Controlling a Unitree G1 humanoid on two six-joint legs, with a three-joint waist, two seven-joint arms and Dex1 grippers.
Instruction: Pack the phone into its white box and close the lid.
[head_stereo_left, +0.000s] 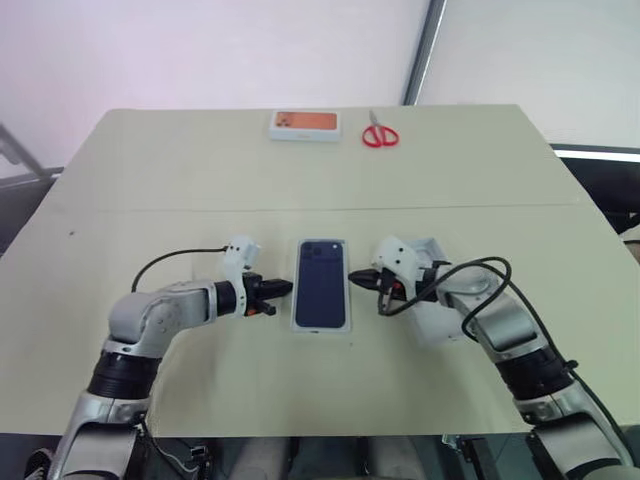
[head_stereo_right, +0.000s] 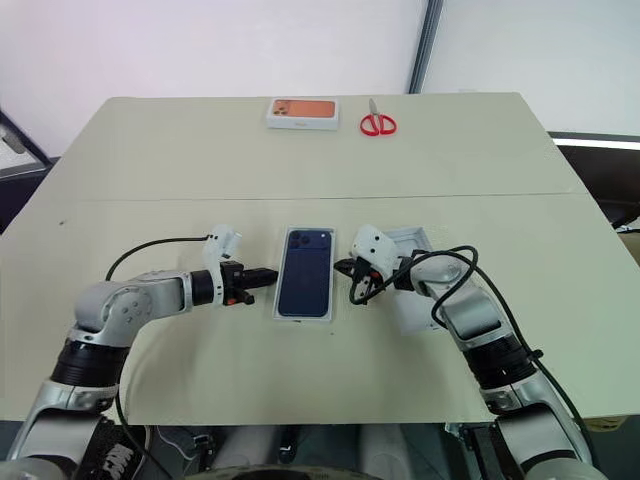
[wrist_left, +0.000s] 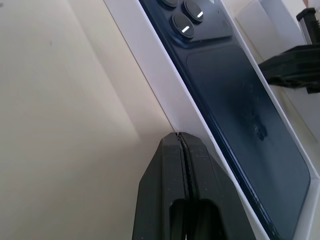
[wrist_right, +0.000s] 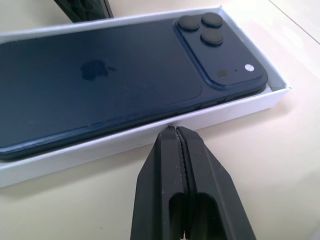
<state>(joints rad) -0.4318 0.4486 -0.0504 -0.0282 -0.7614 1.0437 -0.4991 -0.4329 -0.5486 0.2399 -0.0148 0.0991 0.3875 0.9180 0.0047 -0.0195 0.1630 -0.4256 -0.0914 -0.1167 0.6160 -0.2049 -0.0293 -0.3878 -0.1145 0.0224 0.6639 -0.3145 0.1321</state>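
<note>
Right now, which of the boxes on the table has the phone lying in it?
The white box between the two end effectors holds the phone, back up. The orange-topped box sits at the table's far edge beside the scissors.

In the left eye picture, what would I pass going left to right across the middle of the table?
Left gripper → white box holding the phone → right gripper → lid.

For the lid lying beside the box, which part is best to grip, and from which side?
Probably its thin far wall: the lid seems to lie open side up right of the white box, so pinch that wall from above, one finger inside, one outside. The right gripper, shut, is nearest.
</note>
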